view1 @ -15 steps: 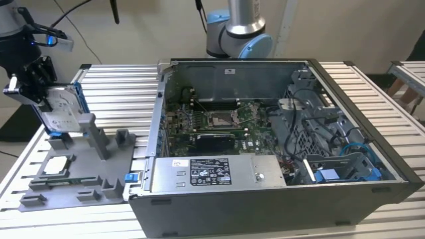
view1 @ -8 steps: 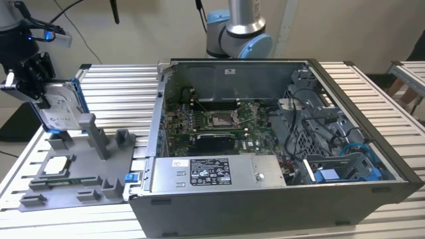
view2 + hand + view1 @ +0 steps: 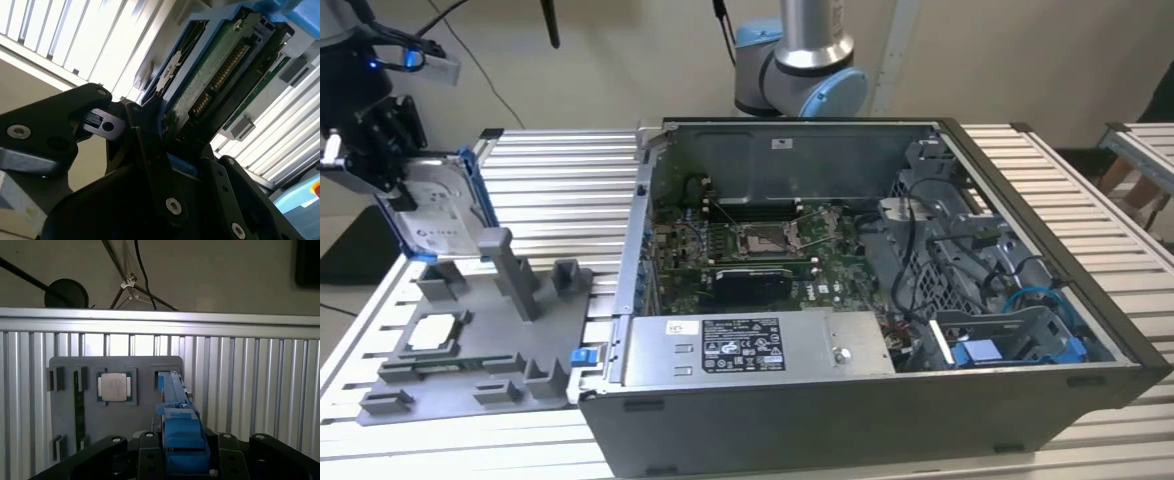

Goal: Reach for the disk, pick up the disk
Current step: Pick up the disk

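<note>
Slatted table (image 3: pixel 547 165) bears grey tray (image 3: pixel 470 368) holding a chip (image 3: pixel 434 331); pincer (image 3: pixel 387 165) clamps the disk (image 3: pixel 438 220).

A robotics lab or test workshop is indicated. A robot arm (image 3: pixel 807 60) is seen at the far edge of a table (image 3: pixel 560 160) built of slatted aluminium profiles. An open computer case (image 3: pixel 854 430), its motherboard (image 3: pixel 761 240) exposed, is set on the table beside a grey fixture (image 3: pixel 500 330) with slots for parts. A disk (image 3: pixel 438 220) is clamped in the gripper (image 3: pixel 394 190). Cables (image 3: pixel 142 275) and a stand (image 3: pixel 62 294) are seen against a bare wall (image 3: pixel 225 275).
</note>
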`<action>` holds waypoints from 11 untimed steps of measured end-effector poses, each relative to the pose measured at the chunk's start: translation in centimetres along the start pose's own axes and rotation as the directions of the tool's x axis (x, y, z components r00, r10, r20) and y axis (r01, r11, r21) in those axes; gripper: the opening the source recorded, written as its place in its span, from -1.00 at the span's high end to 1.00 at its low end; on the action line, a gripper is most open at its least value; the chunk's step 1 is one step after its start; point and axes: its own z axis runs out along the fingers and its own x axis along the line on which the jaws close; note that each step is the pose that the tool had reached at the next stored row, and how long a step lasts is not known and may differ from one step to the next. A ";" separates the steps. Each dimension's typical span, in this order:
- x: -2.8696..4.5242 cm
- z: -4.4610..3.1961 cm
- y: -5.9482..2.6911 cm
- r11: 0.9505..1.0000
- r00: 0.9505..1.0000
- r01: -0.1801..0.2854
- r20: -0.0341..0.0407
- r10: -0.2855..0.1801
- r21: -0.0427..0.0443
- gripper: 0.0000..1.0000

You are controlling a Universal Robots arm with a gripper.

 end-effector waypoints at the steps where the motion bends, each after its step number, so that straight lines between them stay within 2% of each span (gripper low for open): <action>1: 0.00 -0.15 0.01 1.000 1.000 0.000 0.000 0.000 0.000 1.00; 11: -0.03 -1.73 0.04 1.000 1.000 0.000 0.000 0.000 0.000 1.00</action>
